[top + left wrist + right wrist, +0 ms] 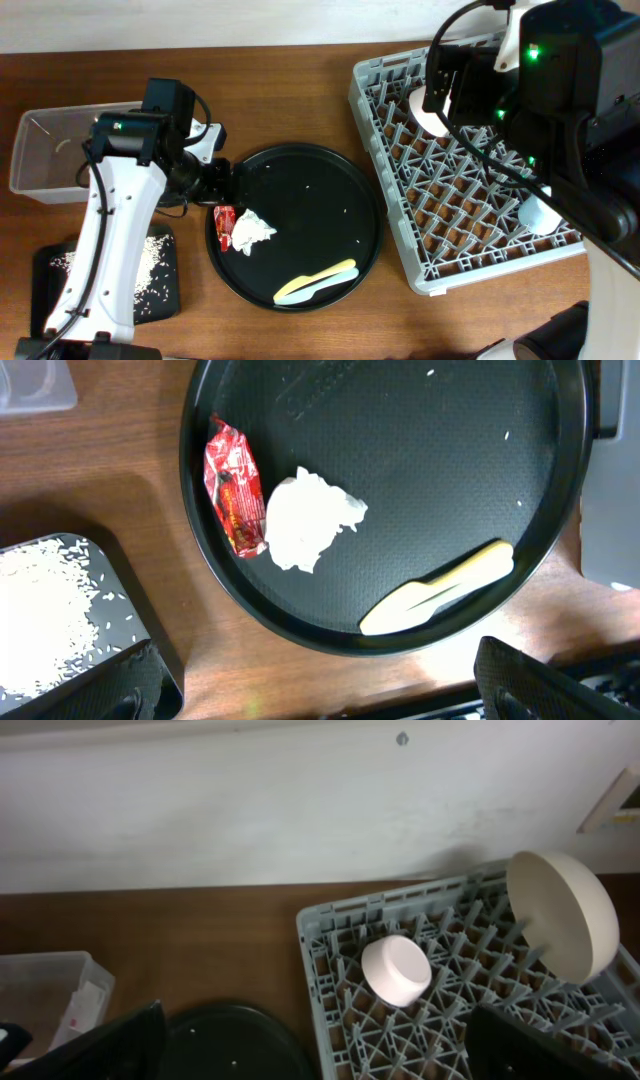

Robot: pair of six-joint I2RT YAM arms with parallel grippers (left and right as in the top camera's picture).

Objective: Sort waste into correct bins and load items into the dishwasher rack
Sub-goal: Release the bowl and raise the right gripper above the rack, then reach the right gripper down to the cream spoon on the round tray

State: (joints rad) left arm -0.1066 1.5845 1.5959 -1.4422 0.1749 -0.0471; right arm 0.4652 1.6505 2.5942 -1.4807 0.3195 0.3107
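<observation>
Desk [300,100], wood top.

Left gripper [220,180]: jaws released and spread wide, nothing between them. It hovers over the left rim of the round black tray [370,215].

Right gripper [320,1055]: jaws likewise released and empty, above the far left corner of the rack [470,230].

Waste:
- The red wrapper [232,485] lies just inside the left edge of the round black tray. It carries light print, too small to read.
- The napkin [310,520] is crumpled and touches the wrapper's right side.
- The rice [40,610] is heaped on the flat black tray [175,300] at the near left of the desk. A few stray grains lie on the round black tray.
- The clear tub [30,165] stands at the far left. The right wrist view shows a slip with reddish marks inside it; the text is not legible.

Items:
- The yellow utensil [328,270] and the pale blue utensil [298,294] lie side by side, touching, at the near edge of the round black tray.
- The cream dish [560,915] stands on edge among the pegs of the rack.
- A small pale vessel [397,970] sits mouth down in the rack's far left part. It is possibly the pink bowl; the colour is unclear.
- The pale blue cup [540,213] is at the rack's right side, partly behind the arm.

An embossed mark sits off-centre on the round black tray, unreadable.
</observation>
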